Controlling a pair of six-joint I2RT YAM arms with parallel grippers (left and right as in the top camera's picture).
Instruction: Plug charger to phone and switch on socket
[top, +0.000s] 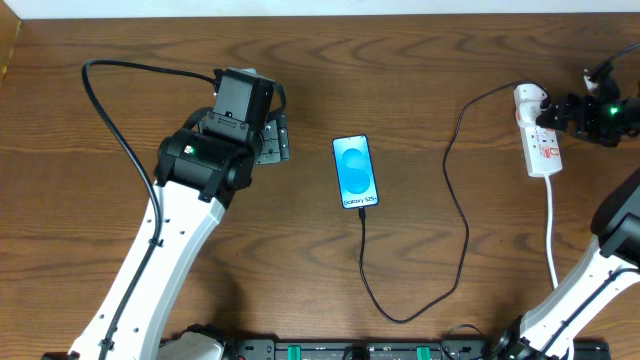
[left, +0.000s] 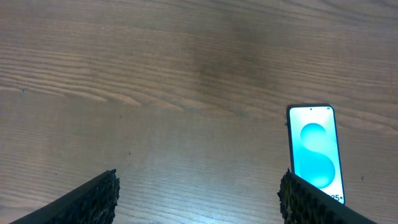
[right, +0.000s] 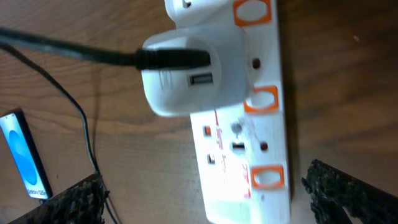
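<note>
Your phone (top: 355, 172) lies mid-worktop (top: 450, 60), with the left gripper (top: 278, 140) just to its left. The charger (right: 62, 48) leaves the phone's near edge, loops toward you, then runs right and back to the plug (top: 528, 98) on the socket's (top: 543, 145) far end. The socket lies far right, under the right gripper (right: 205, 193).

Overhead: high, facing straight down on the whole table (top: 300, 60). Left wrist: oblique, well above the tabletop. Right wrist: close over the socket (right: 249, 124). All three views share the phone (top: 356, 171).

The phone (left: 314, 152) loses its lower end, the socket (right: 273, 137) both ends, to frame edges.
</note>
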